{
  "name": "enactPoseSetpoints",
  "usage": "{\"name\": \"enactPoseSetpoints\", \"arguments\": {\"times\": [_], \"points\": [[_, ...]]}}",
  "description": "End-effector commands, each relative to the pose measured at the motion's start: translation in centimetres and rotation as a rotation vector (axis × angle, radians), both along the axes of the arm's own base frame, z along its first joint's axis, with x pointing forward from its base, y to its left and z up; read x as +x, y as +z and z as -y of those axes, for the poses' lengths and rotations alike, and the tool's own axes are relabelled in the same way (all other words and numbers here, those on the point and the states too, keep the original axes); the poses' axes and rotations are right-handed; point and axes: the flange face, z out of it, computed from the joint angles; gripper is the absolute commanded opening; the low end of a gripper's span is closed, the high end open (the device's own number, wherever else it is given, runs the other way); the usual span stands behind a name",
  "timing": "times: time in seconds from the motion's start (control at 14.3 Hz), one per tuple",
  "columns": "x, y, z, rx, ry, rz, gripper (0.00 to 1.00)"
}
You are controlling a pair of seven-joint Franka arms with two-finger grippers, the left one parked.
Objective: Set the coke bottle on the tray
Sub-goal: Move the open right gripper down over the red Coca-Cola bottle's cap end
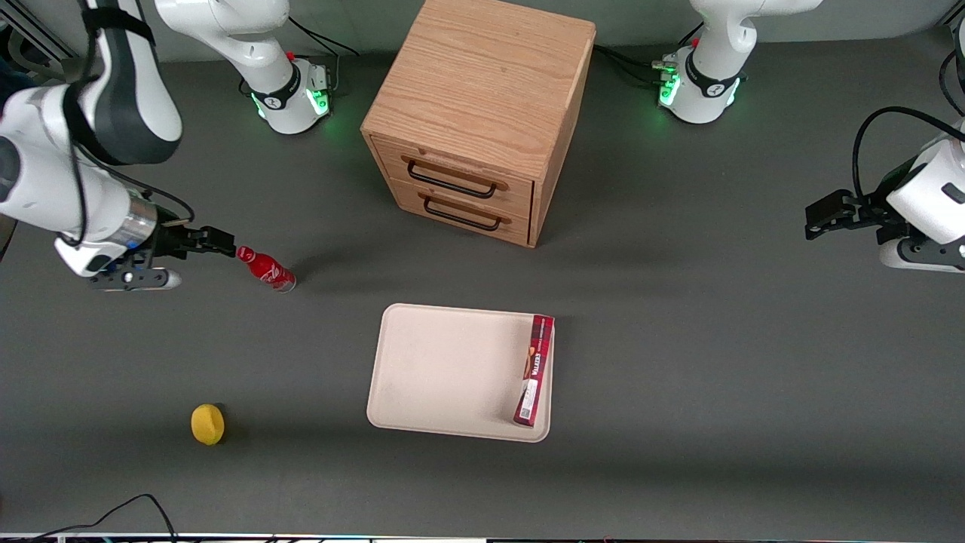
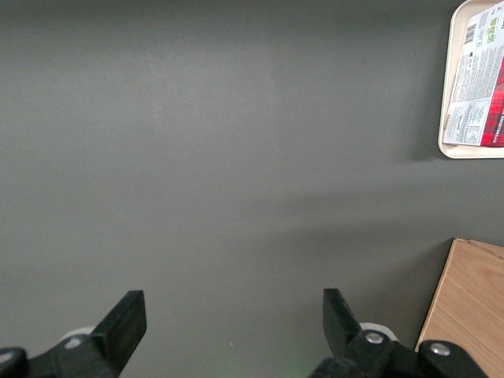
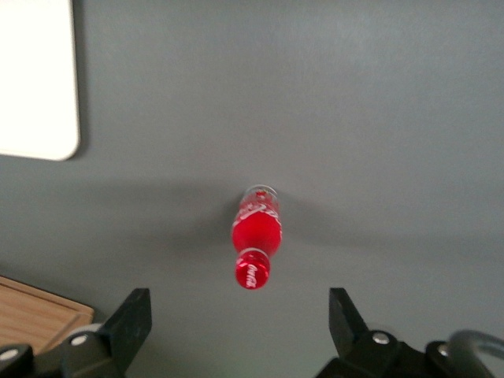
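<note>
On dark grey tabletop [image 1: 678,339], upright coke bottle [image 1: 266,269] beside wide-open, empty tool [image 1: 226,249]; tray [image 1: 445,369] well apart.

The bottle [image 1: 266,268] stands on the table just beside the gripper [image 1: 219,243], toward the working arm's end from the tray [image 1: 445,369], which holds a box [image 1: 534,370].

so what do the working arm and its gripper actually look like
The right arm has glossy white shells with dark grey joint sections, a silver metal ring at the wrist and a thin black cable running along it. Its white base glows green. The gripper, hanging near the coke bottle, is black with two flat, wedge-shaped fingers, open, fixed with silver screws.
</note>
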Motion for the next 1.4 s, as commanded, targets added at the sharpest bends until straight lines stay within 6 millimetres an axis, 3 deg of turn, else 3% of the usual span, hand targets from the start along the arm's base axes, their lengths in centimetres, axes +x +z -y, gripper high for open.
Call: {"name": "enactPoseSetpoints", "arguments": {"times": [0.0,0.35,0.49,0.77,1.19,1.33], "points": [[-3.4,0.1,1.4,0.021,0.029,0.047,1.0],[-5.6,-3.8,0.8,0.006,0.039,0.115,0.99],[-5.6,-4.9,0.3,0.003,0.046,0.14,0.98],[-5.0,-6.4,0.1,-0.004,0.056,0.161,0.95],[-6.0,-8.5,0.1,-0.007,0.055,0.192,0.9],[-6.1,-8.7,0.1,-0.007,0.055,0.192,0.83]]}}
